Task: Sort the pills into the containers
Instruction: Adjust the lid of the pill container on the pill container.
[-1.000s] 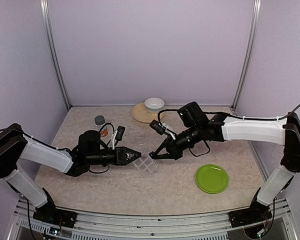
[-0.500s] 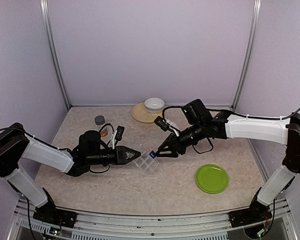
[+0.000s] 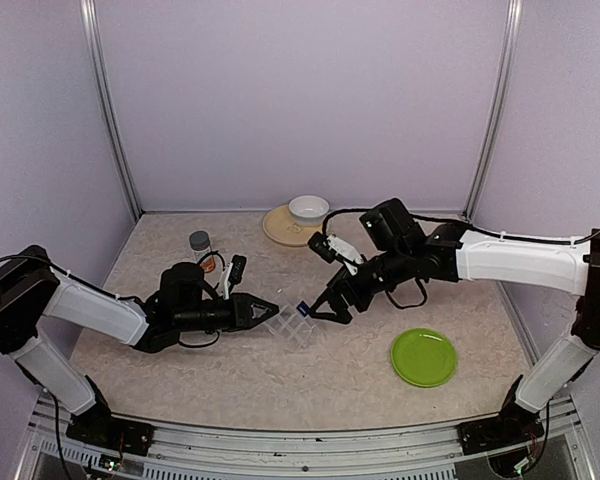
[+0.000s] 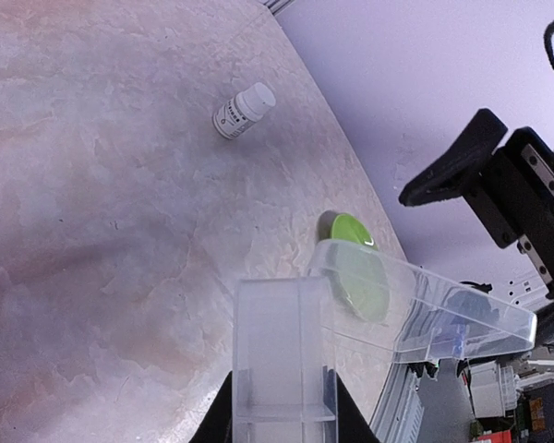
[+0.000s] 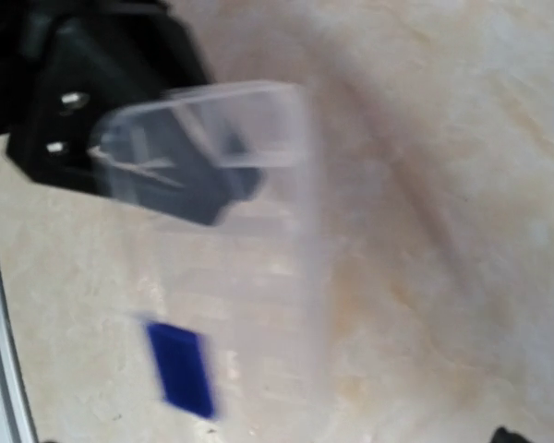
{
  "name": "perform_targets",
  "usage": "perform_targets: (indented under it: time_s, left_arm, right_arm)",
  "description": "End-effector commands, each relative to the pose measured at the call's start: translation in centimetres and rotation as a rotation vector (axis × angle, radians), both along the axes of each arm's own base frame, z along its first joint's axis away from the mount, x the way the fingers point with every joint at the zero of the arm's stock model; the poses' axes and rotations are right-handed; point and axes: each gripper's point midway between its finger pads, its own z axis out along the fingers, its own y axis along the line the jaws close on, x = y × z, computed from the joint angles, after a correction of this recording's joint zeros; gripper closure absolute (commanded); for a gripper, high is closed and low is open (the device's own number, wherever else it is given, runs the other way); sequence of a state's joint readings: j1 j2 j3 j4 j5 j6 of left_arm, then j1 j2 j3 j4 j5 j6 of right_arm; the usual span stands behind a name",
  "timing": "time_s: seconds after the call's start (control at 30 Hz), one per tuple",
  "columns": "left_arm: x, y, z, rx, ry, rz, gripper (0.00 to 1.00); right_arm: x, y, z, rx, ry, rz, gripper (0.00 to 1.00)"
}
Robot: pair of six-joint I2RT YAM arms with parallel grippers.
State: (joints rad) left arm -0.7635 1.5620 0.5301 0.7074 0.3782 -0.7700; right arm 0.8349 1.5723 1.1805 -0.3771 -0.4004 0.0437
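The containers are one clear pill box [image 3: 292, 327] lying low over the table centre. My left gripper [image 3: 268, 311] is shut on its near end. In the left wrist view the box [image 4: 283, 341] sits between the dark fingers [image 4: 223, 420], and its clear lid [image 4: 425, 309] stands swung open to the right. My right gripper [image 3: 320, 310] hangs open just right of the box, beside the lid's blue tab [image 3: 303, 307]. The right wrist view is blurred and shows the box [image 5: 231, 231] and the blue tab [image 5: 180, 369]. No pills show.
A green plate [image 3: 423, 357] lies at the front right. A white bowl [image 3: 308, 208] on a tan plate [image 3: 277, 228] stands at the back. A grey-capped bottle [image 3: 199, 241] stands behind the left arm. A small white bottle [image 4: 243, 109] stands upright.
My right gripper was shut at the box's lid edge, swung the lid up, then opened and let go. The left gripper stayed shut on the box.
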Motion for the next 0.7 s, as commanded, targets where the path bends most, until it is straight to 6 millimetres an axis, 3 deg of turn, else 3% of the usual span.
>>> perform_targets:
  time_s: [0.0, 0.2, 0.33, 0.67]
  left_arm:
    - [0.9, -0.2, 0.6, -0.011, -0.003, 0.025, 0.79]
    - [0.7, -0.2, 1.0, -0.024, -0.008, 0.018, 0.79]
    - [0.5, -0.1, 1.2, -0.026, -0.013, 0.013, 0.79]
    - [0.0, -0.2, 2.0, -0.054, -0.037, -0.011, 0.79]
  right_arm:
    - [-0.8, 1.6, 0.1, -0.052, -0.097, 0.0, 0.0]
    - [0.7, 1.6, -2.0, -0.144, -0.13, -0.108, 0.0]
    - [1.5, 1.2, -1.9, -0.153, -0.157, -0.155, 0.0]
    - [5.5, -2.2, -1.9, -0.241, -0.243, -0.372, 0.0]
